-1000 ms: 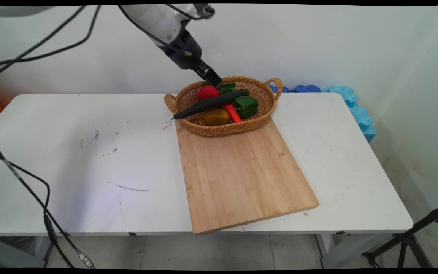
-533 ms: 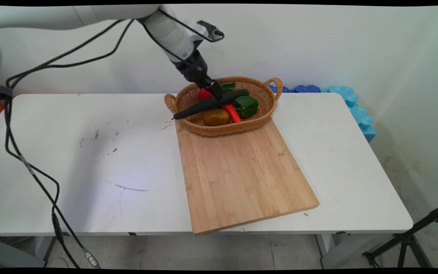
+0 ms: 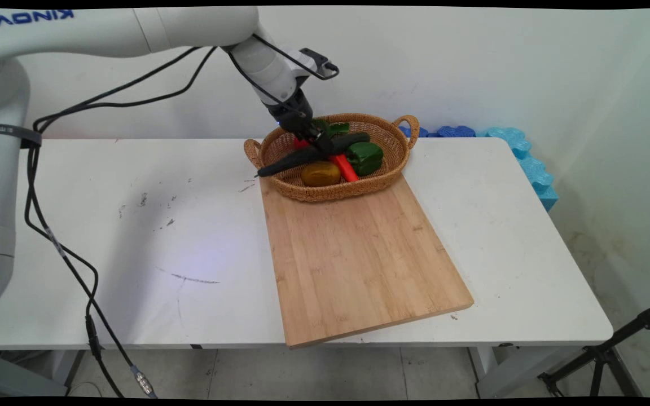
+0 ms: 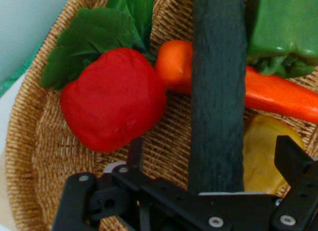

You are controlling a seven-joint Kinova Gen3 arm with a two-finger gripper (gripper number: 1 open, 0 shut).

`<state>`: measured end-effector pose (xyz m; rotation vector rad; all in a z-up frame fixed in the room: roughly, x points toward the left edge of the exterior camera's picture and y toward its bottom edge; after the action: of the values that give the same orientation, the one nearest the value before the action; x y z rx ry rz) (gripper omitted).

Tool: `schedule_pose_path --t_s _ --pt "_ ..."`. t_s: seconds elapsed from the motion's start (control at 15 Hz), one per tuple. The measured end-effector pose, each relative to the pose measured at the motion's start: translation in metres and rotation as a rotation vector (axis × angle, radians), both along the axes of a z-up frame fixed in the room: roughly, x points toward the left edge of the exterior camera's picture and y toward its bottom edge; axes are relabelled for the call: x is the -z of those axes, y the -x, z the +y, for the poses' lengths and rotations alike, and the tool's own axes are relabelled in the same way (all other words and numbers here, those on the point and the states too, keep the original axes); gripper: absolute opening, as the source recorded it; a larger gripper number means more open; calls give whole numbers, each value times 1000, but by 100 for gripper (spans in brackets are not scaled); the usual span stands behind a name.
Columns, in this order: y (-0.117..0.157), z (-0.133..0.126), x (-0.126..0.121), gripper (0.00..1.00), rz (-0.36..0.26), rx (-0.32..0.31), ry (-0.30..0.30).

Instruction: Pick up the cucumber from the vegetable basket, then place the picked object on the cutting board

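Note:
A wicker basket (image 3: 336, 193) stands at the far end of a wooden cutting board (image 3: 359, 259). Across it lies a long dark green cucumber (image 3: 294, 160). My gripper (image 3: 319, 145) is down inside the basket, open, with one finger on either side of the cucumber (image 4: 218, 92) and gaps between it and both fingers. Left of the cucumber sits a red fruit (image 4: 112, 99) with green leaves (image 4: 89, 47). Under the cucumber runs an orange carrot (image 4: 278, 94). A green pepper (image 4: 285, 27) and a yellow-brown round piece (image 4: 261, 156) lie on the other side.
The basket wall (image 4: 30, 141) curves close by the left finger. Blue foam blocks (image 3: 522, 152) lie at the table's far right against the wall. Black cables (image 3: 65, 265) hang over the table's left end. A tripod leg (image 3: 613, 355) stands off the right corner.
The arm has come down and slightly right, bringing the gripper from above the basket's back rim into the basket, over the cucumber. The red fruit is now mostly hidden behind it.

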<state>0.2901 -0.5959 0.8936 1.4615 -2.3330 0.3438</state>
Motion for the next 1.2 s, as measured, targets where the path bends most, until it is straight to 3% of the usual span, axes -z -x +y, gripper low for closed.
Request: schedule_pose_path --t_s 0.13,0.2,0.67,1.0,1.2 --pt "1 -3 6 100 -4 2 -3" --pt "2 -5 8 0 -7 4 -3" --pt "5 -8 11 0 -3 28 10" --pt "5 -2 -17 0 17 77 59" --pt "0 10 -54 0 35 134 112"
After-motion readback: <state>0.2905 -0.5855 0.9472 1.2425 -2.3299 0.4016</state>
